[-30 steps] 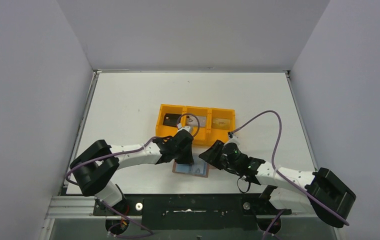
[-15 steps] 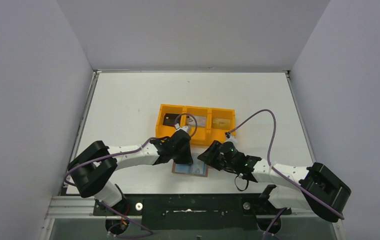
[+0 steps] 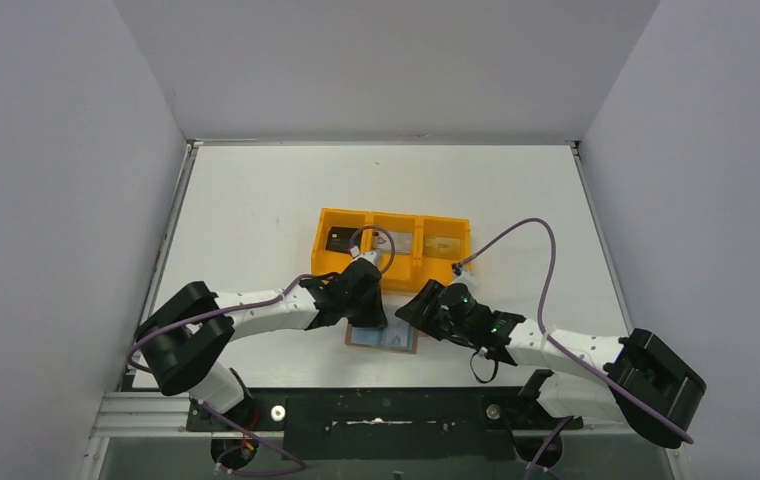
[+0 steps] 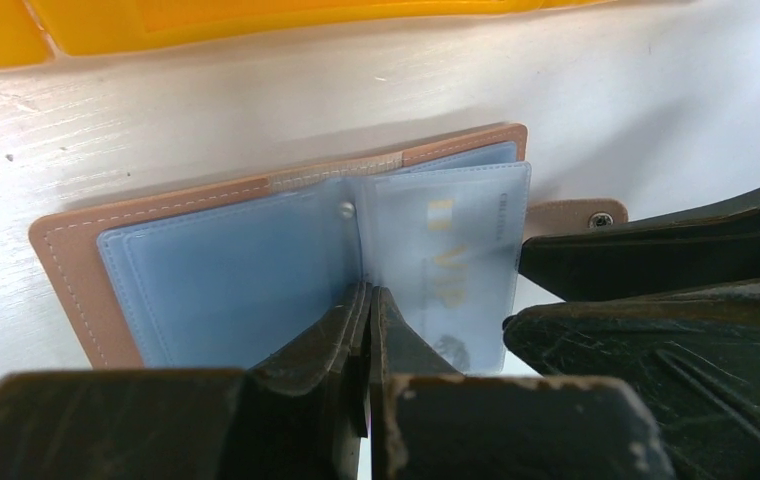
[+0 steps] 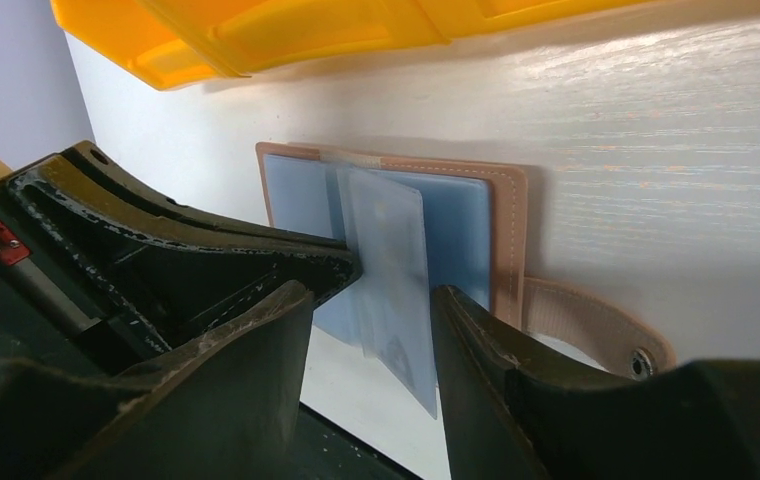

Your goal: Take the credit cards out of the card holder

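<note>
The card holder lies open beside the orange tray, the left gripper pinched closed on its raised clear sleeve, the right gripper spread around it. Closing on plastic instead of the card inside could drag the whole holder

- "VIP", in large faded letters, on the pale rectangular card behind the clear plastic sleeve of the brown leather card holder.
- Small print along that card's top edge: too blurred to read.
</note>
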`<state>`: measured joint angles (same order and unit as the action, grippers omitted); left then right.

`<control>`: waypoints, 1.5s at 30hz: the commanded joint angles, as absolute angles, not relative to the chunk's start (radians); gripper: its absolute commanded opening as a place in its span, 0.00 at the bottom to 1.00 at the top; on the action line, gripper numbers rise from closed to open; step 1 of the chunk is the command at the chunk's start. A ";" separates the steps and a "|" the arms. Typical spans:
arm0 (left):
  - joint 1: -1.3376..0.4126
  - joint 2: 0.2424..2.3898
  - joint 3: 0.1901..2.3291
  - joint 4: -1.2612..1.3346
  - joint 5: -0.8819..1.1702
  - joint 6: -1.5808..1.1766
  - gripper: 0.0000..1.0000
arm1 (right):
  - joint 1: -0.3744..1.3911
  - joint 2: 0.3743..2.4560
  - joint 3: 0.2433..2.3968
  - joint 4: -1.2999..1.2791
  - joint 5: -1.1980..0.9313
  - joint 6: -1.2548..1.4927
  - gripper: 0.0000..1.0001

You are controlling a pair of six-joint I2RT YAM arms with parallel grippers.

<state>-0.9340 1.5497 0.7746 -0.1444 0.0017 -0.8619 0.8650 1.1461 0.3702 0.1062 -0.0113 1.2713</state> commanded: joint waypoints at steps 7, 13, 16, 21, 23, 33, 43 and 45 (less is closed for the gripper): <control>-0.929 1.502 0.773 -0.078 0.012 -0.874 0.00 | 0.874 1.200 0.387 0.225 -0.048 1.268 0.47; -0.928 1.497 0.770 -0.078 0.009 -0.874 0.00 | 0.875 1.168 0.385 0.200 -0.017 1.292 0.45; -0.929 1.493 0.769 -0.081 0.007 -0.874 0.00 | 0.874 1.139 0.384 0.098 0.035 1.313 0.46; -0.928 1.488 0.767 -0.081 0.004 -0.876 0.00 | 0.865 1.112 0.361 0.130 0.012 1.300 0.47; -0.928 1.490 0.769 -0.080 0.005 -0.876 0.00 | 0.862 1.127 0.352 0.189 -0.028 1.297 0.48; -0.927 1.488 0.774 -0.085 0.004 -0.873 0.00 | 0.868 1.213 0.379 0.266 -0.088 1.279 0.45; -0.924 1.448 0.778 -0.140 -0.053 -0.874 0.38 | 0.866 1.198 0.429 0.305 -0.153 1.236 0.43; -0.917 1.426 0.776 -0.157 -0.070 -0.876 0.41 | 0.868 1.224 0.445 0.316 -0.170 1.232 0.44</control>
